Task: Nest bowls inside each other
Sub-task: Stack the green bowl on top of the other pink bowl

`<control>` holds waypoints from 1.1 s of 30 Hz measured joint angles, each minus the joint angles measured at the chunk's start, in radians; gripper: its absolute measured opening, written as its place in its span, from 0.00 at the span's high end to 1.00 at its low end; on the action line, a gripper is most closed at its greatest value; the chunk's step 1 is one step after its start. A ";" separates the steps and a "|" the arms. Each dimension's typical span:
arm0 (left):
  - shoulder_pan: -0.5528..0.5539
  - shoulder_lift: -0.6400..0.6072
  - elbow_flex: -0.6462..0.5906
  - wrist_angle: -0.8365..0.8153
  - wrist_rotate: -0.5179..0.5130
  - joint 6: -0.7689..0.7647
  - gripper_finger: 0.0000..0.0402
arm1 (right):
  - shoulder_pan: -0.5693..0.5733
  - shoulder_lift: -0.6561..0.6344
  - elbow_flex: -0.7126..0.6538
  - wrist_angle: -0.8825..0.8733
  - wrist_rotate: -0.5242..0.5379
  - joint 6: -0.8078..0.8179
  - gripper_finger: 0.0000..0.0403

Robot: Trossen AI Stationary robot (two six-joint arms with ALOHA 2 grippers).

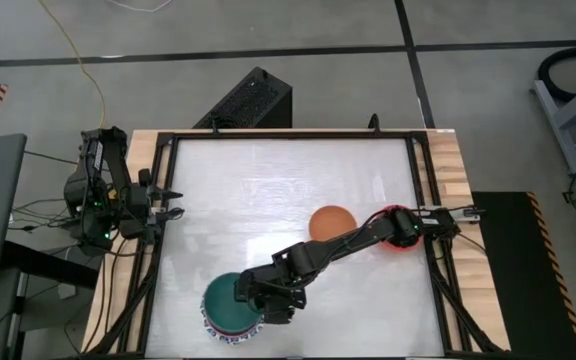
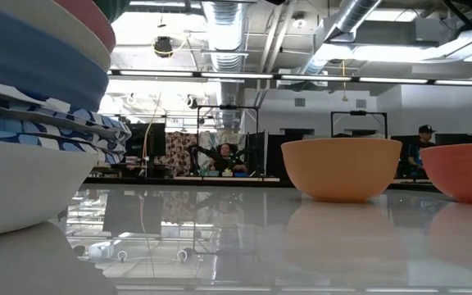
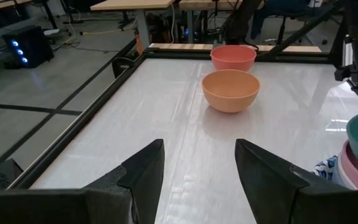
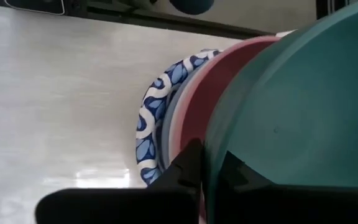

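A stack of nested bowls (image 1: 230,318) stands near the table's front edge, its bottom bowl resting on the table. A teal bowl (image 4: 291,106) is held just over a pink bowl (image 4: 194,106) and blue-patterned rims (image 4: 149,118). My right gripper (image 4: 211,163) reaches in from the right and is shut on the teal bowl. An orange bowl (image 1: 331,222) and a red bowl (image 1: 400,232) stand upright mid-table, right of centre. My left gripper (image 3: 197,168) waits open at the table's left edge. My right gripper holds the teal bowl by its rim (image 4: 212,146), on the side toward the table's right. One finger (image 4: 236,171) is inside the bowl and the other (image 4: 184,167) outside. The fingers slant down from the table's right. The bowl is upright, just above its place in the stack.
My right arm (image 1: 358,240) stretches across the table over the red bowl's edge. A black frame rail (image 1: 158,240) runs round the white tabletop. Bare tabletop lies between the left gripper and the stack.
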 joint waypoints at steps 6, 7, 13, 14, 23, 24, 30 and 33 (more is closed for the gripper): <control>0.000 0.000 0.000 0.000 0.000 0.000 0.53 | 0.000 0.000 0.000 0.003 0.000 0.029 0.91; 0.000 0.000 0.000 0.000 0.000 0.000 0.53 | 0.000 0.000 0.000 0.002 0.000 0.035 0.91; 0.000 0.000 0.000 0.000 0.000 0.000 0.53 | 0.000 0.000 0.000 0.002 0.000 0.088 0.90; 0.000 0.000 0.000 0.000 0.000 0.000 0.53 | 0.000 0.000 0.000 0.002 0.000 0.095 0.89; 0.000 0.000 0.000 0.000 0.000 0.000 0.53 | 0.008 0.000 0.000 0.007 0.001 0.110 0.71; 0.000 0.000 0.000 0.000 0.000 0.000 0.53 | 0.009 0.000 0.000 0.008 0.001 0.110 0.69; 0.000 0.000 0.000 0.000 0.000 0.000 0.53 | 0.018 -0.001 0.000 0.021 0.002 0.129 0.61; 0.000 0.000 0.000 0.000 0.000 0.000 0.53 | 0.018 -0.002 0.022 0.013 0.005 0.167 0.59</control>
